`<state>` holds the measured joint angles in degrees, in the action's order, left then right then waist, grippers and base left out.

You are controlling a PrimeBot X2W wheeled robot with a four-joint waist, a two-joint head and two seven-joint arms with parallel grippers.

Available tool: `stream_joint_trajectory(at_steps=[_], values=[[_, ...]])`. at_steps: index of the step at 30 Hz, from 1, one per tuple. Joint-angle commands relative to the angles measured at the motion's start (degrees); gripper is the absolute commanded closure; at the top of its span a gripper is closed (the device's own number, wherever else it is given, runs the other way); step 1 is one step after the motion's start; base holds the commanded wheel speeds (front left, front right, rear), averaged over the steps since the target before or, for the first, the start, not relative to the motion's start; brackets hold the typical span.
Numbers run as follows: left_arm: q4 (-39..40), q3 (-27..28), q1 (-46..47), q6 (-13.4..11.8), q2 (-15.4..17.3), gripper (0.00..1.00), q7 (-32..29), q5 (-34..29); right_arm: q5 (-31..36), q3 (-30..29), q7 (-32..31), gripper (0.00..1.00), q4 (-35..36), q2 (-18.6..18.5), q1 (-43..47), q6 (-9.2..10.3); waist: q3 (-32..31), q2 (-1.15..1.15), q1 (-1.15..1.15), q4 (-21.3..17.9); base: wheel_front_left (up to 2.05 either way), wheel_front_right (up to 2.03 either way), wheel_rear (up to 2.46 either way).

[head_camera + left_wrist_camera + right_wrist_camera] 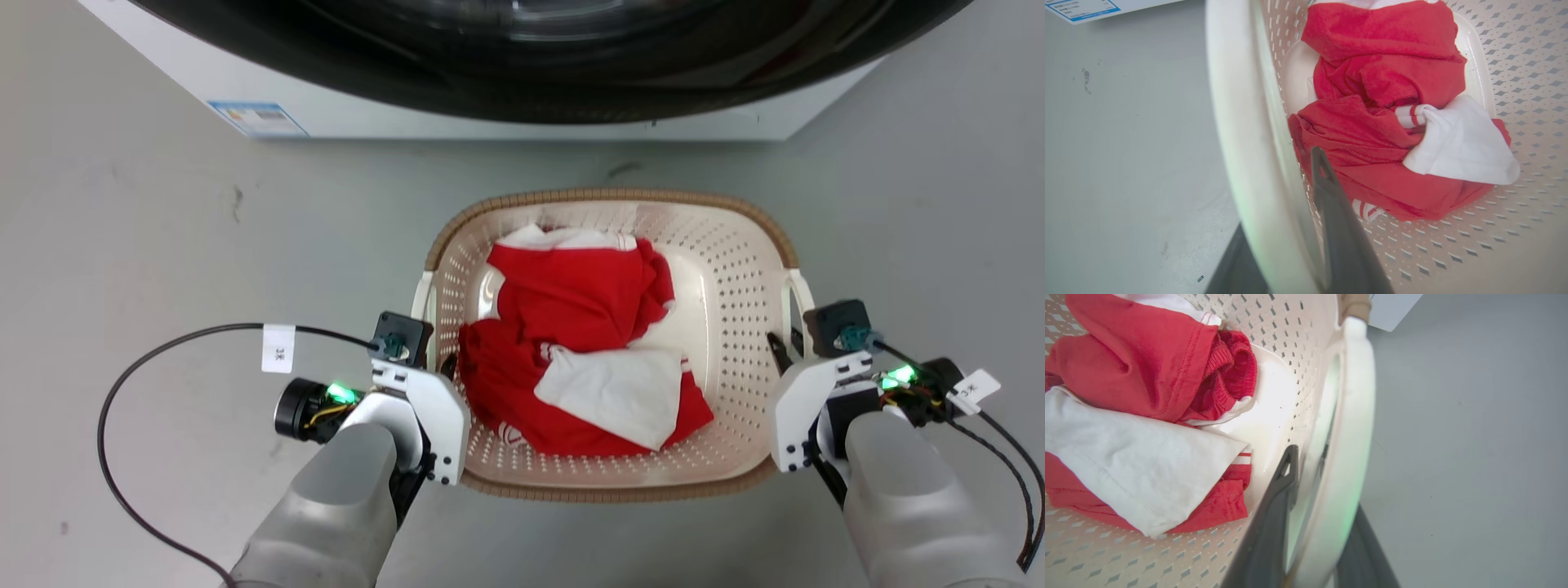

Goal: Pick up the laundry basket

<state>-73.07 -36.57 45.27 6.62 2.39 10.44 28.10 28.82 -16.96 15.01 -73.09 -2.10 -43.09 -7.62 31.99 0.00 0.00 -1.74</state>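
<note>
Count: one laundry basket [735, 269], two white loop handles, two grippers, one washing machine [506, 114], one heap of red-and-white clothing [580, 327] inside the basket. Basket is being lifted off the grey floor [163, 229], just short of the machine at the floor's far edge, between both grippers.

Left gripper [437, 367] straddles the left handle [1237, 122], right gripper [788, 347] the right handle [1355, 416]. Each has one finger inside the wall and one outside. Whether they squeeze: cannot tell.

Writing: one blue-edged sticker [257, 118] on the machine, two white cable tags [278, 348], none legible.
</note>
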Motion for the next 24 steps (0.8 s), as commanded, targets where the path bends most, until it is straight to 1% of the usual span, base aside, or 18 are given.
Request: stream_joint_trajectory(at_steps=[1, 8, 19, 24], values=[[-0.4, -0.1, -1.0, 0.4, 0.9, 1.00, -0.3, 0.1, -0.2, 0.5, -0.1, 1.00, 0.0, -1.4, 1.0, 0.24, -4.0, 0.00, 0.00, 1.0, 0.00, 0.00, 0.00], [-0.7, -0.3, -4.3, 0.5, 1.5, 1.00, -2.2, 1.2, -4.7, 5.6, -1.3, 1.00, -0.6, -1.5, 4.9, 0.25, -11.0, 0.00, 0.00, 1.9, 0.00, 0.00, 0.00], [-0.8, -0.9, -9.5, 0.7, 3.1, 1.00, -6.6, 3.1, -17.6, 19.9, -5.4, 1.00, -0.7, -1.5, 10.8, 0.20, -19.8, 0.00, 0.00, 2.1, 0.00, 0.00, 0.00], [-0.8, -1.3, -11.2, 0.8, 3.4, 1.00, -9.2, 3.9, -23.7, 26.9, -7.8, 1.00, -0.7, -1.4, 12.4, 0.18, -23.2, 0.00, 0.00, 2.2, 0.00, 0.00, 0.00]])
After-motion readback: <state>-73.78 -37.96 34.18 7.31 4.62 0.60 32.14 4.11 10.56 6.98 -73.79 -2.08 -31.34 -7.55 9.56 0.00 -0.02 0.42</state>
